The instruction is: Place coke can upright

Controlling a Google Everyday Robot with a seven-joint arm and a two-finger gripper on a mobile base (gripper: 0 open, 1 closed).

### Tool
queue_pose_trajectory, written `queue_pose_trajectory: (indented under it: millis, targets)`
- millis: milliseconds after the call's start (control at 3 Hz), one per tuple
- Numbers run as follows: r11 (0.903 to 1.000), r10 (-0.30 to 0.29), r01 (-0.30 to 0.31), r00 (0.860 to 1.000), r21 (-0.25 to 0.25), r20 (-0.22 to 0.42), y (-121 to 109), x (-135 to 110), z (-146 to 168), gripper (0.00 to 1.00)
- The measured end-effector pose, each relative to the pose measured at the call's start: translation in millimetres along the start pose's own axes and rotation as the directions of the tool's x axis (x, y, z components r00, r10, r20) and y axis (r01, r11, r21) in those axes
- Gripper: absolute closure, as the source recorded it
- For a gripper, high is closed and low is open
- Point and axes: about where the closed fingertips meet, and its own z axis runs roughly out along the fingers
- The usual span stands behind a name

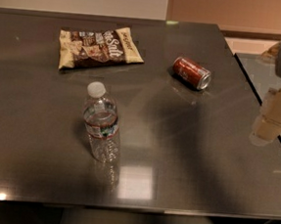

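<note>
Dark grey table point(198, 178) is carrying a coke can point(191, 73) tipped on its side, while the robot's gripper point(272, 118) is hanging off to the right.

The coke can is lying toward the far right part of the tabletop, its silver end pointing to the near right, with nothing touching it. A snack bag point(99, 46) is lying flat toward the far left, well apart from the coke can. A clear water bottle point(101, 123) with a white cap is standing upright nearer the front, left of centre, apart from both. The pale beige gripper is hovering by the table's right edge, well apart from the coke can; it is spread wide.
</note>
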Motion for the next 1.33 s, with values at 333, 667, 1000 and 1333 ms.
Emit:
queue_pose_trajectory:
  millis: [333, 667, 1000, 1333]
  targets:
    - [1.0, 0.0, 0.0, 1.0, 0.0, 0.0, 0, 0, 0, 0.0]
    - [0.9997, 0.018, -0.018, 1.0, -0.019, 0.02, -12, -10, 2, 0.0]
    - [0.9976, 0.05, -0.049, 0.998, -0.048, 0.028, -40, -33, 13, 0.0]
    - [0.9914, 0.113, -0.111, 0.993, -0.069, 0.021, -78, -58, 32, 0.0]
